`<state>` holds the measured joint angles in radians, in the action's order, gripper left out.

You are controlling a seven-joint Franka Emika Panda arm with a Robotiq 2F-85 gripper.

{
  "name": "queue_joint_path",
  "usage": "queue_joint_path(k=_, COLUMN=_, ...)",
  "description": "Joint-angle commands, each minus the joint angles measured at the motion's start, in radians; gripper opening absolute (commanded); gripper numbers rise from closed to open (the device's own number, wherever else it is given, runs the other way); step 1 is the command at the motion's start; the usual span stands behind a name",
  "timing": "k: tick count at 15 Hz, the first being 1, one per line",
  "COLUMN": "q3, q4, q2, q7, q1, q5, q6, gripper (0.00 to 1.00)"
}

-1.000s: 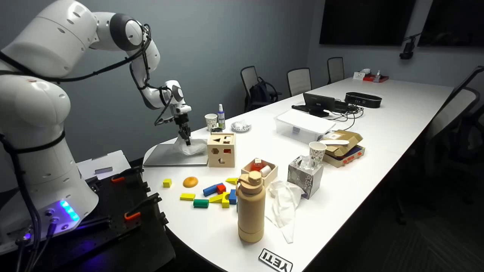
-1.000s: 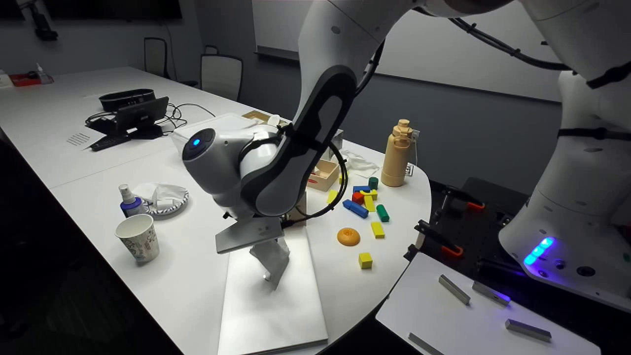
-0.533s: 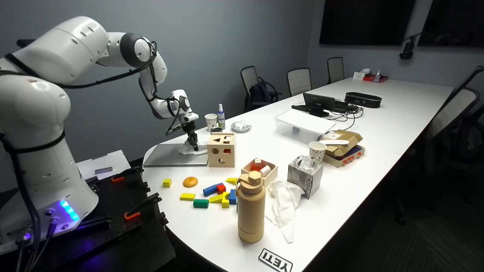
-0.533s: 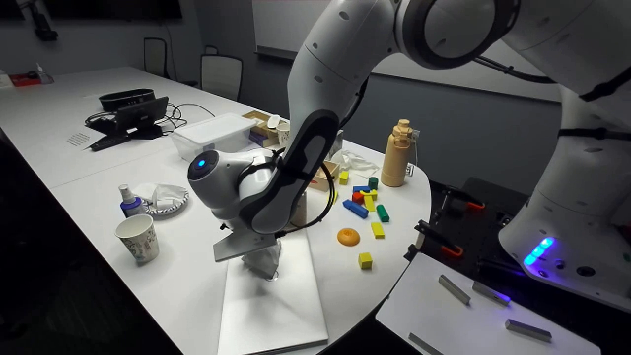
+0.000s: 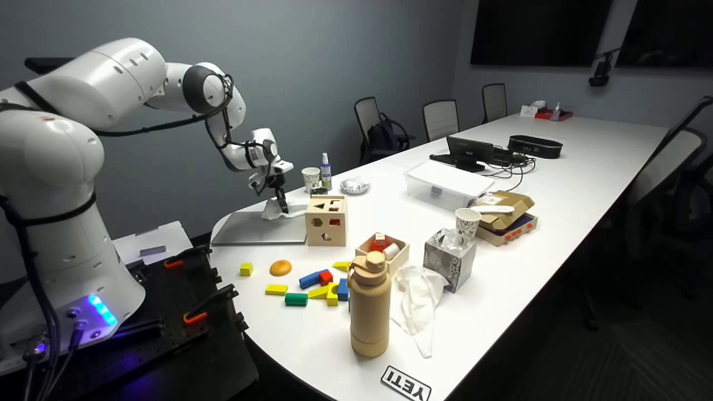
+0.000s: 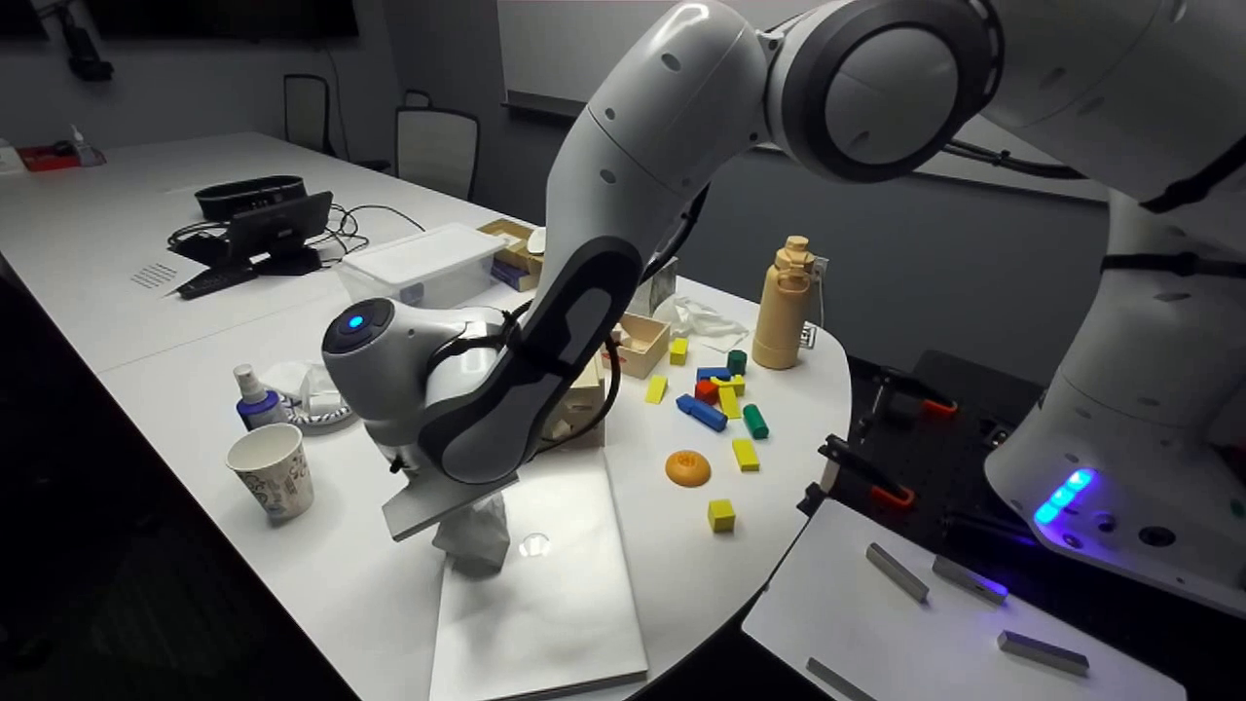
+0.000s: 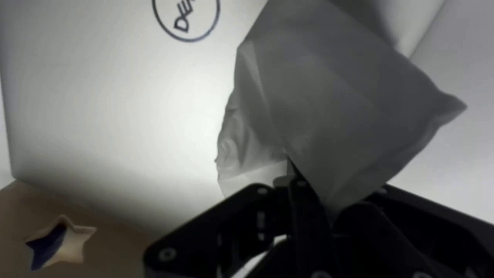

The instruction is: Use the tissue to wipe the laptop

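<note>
The silver-grey laptop lies shut on the table, its lid in view in both exterior views (image 5: 253,231) (image 6: 560,613) and in the wrist view (image 7: 115,104), where its round logo shows. My gripper (image 7: 308,189) is shut on a crumpled white tissue (image 7: 328,100), which spreads out beyond the fingertips. In an exterior view the gripper (image 5: 283,205) points down at the lid's far part with the tissue (image 5: 271,210) under it. The tissue (image 6: 477,534) is at the lid's long edge on the paper cup's side. Whether it presses on the lid is hard to tell.
A wooden shape-sorter block (image 5: 326,223) stands against the laptop's end, also in the wrist view (image 7: 104,247). A paper cup (image 6: 274,474), a spray bottle (image 6: 258,399) and a paper plate (image 6: 326,417) stand beside it. Several coloured blocks (image 5: 317,292) and a tan bottle (image 5: 370,312) are nearby.
My gripper has come lower over the laptop, then shifted across the lid to its edge on the paper cup's side, carrying the tissue. The round logo is now uncovered.
</note>
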<state>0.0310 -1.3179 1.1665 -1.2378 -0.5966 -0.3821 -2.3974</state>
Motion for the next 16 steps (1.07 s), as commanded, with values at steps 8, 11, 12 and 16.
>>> queue_joint_path(k=8, q3=0.152, q4=0.052, q2=0.117, q7=0.281, q1=0.051, q5=0.387, q6=0.052, gripper=0.00)
queue_joint_path(k=11, q3=0.158, q4=0.012, q2=0.111, q7=0.269, q1=0.071, q5=0.472, q6=0.051, gripper=0.00)
queue_joint_path(k=12, q3=0.166, q4=0.005, q2=0.109, q7=0.279, q1=0.083, q5=0.497, q6=0.059, gripper=0.00)
queue_joint_path(k=16, q3=0.203, q4=-0.049, q2=0.090, q7=0.294, q1=0.139, q5=0.607, q6=0.083, gripper=0.00)
